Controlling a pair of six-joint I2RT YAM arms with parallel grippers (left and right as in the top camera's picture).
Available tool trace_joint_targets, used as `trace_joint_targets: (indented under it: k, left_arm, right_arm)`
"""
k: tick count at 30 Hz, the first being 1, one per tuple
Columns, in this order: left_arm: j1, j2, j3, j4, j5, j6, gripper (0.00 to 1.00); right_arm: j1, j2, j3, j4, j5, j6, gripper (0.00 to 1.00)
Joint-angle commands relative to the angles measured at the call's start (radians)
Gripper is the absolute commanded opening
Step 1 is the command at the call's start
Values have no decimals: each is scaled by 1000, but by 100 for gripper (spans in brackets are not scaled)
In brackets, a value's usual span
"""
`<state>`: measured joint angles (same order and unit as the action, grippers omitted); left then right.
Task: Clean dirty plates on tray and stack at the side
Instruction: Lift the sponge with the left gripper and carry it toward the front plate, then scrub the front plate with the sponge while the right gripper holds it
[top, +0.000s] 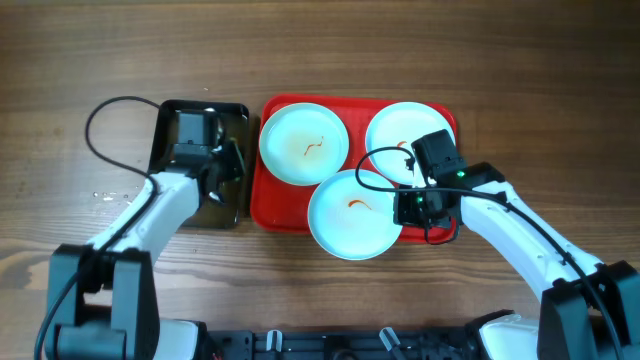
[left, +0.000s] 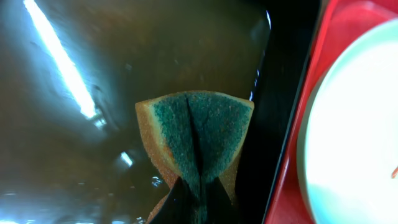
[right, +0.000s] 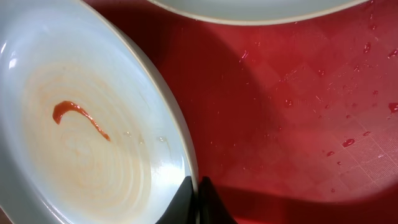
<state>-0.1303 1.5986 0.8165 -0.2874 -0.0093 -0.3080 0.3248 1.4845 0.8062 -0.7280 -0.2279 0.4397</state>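
Red and textured, the tray (top: 272, 205) sits mid-tabletop (top: 90, 50) and carries all three plates (top: 304, 144). Two lie at the back, and the front plate (top: 350, 215) overhangs the tray's near edge. An orange-red sauce squiggle (right: 79, 118) marks the front plate's centre. The right gripper (right: 198, 193) has its fingers clenched on that plate's right rim. Just left of the tray lies a wet black tray (top: 238, 115). Over it the left gripper (left: 199, 196) pinches a green-and-orange sponge (left: 196, 134), folded between its fingers.
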Motion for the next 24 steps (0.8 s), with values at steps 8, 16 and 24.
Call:
trace_joint_targets:
  k: [8,16,24]
  left_arm:
    - [-74,17,8,60,44,10,4]
    - [-76,-227,9,52,105,3,4]
    - [-179,-229,8,56,447,-290,4]
  right_arm:
    - [2,-15,-8,-12,-10,-21,4]
    - [2,-15,-8,-13,-9,-21,4]
    - [2,-15,-8,6,-10,-20,4]
